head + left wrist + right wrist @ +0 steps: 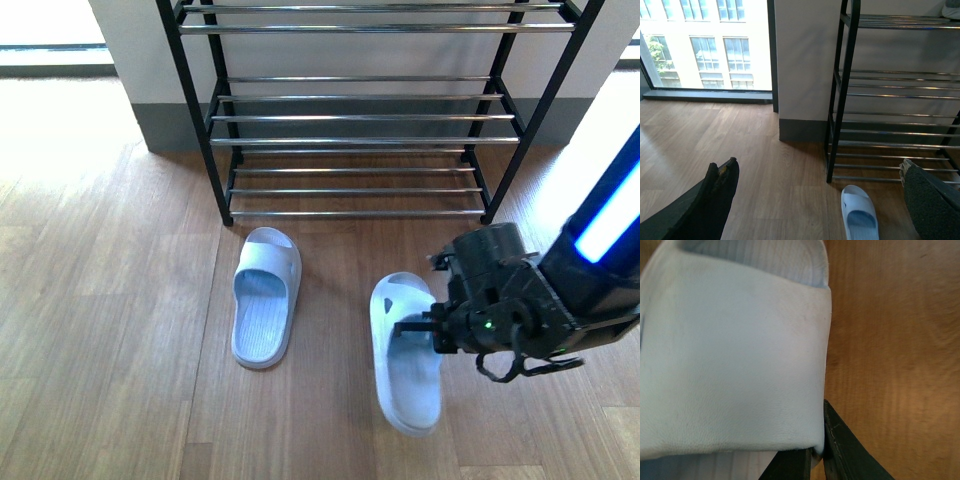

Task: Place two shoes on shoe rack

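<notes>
Right gripper (416, 328) clamped on right slide (405, 378). It sits on the floor (110, 300) at 4 o'clock of left slide (265, 300). Shoe rack (365, 140) at 12 o'clock. Left gripper (817, 170) - jaws wide apart.

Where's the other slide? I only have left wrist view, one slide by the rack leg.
Observer: Front view has it: right slide on the floor, right of your left slide and further from the rack.
Operator: Right arm on it?
Observer: Yes, right wrist view shows the right gripper pinching its strap edge.
Operator: Toe direction?
Observer: Toe toward the rack, like the left slide.
</notes>
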`<action>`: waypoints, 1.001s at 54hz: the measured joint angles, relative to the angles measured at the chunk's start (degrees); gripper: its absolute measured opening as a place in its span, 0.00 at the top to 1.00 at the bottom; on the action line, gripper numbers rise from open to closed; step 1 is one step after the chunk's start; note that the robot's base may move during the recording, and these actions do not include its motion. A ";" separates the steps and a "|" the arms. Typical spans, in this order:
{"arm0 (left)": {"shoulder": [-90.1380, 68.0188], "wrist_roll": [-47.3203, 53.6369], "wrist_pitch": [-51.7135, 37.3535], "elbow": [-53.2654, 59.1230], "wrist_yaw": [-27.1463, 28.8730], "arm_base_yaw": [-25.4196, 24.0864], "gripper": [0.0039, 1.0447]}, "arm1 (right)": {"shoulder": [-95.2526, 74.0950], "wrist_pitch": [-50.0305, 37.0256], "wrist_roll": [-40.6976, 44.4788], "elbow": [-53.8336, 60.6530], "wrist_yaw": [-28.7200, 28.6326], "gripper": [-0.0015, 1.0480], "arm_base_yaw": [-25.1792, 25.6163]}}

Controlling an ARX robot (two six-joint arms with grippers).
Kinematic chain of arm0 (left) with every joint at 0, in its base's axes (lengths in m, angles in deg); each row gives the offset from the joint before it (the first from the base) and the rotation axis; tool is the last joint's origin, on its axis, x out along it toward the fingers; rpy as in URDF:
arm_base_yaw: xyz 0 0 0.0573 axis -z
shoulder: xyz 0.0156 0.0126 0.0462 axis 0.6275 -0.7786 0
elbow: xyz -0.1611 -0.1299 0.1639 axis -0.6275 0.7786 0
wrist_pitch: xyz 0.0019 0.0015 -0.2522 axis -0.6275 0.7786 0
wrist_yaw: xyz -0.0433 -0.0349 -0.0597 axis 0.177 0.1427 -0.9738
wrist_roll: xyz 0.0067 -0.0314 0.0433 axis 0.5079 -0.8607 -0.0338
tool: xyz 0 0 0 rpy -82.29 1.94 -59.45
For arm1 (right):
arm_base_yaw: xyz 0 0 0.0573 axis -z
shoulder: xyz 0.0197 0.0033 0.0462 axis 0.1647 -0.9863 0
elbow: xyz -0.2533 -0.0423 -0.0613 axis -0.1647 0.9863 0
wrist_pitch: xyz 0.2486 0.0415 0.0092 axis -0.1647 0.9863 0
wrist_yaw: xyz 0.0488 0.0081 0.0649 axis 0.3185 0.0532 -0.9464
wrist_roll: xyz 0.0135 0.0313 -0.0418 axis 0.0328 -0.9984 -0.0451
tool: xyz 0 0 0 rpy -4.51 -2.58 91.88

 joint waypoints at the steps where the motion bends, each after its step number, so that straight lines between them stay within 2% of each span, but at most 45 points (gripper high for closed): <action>1: 0.00 0.00 0.00 0.00 0.00 0.00 0.09 | 0.59 -0.50 0.13 0.70 0.00 0.98 0.17; 19: 0.00 0.00 0.00 0.00 0.00 0.00 0.09 | 27.71 -12.76 3.39 24.76 -4.81 0.98 6.16; 25: 0.00 0.00 0.00 0.00 0.00 0.00 0.09 | 37.97 -13.22 3.85 32.92 -6.71 0.98 8.15; 37: 0.00 0.00 0.00 0.00 0.00 0.00 0.09 | 60.19 -8.46 4.63 45.40 -10.54 0.98 10.95; 48: 0.00 0.00 0.00 0.00 0.00 0.00 0.09 | 83.17 1.40 5.09 52.26 -12.37 0.98 12.39; 54: 0.00 0.00 0.00 0.00 0.00 0.00 0.09 | 89.88 2.86 5.22 53.79 -12.55 0.98 12.87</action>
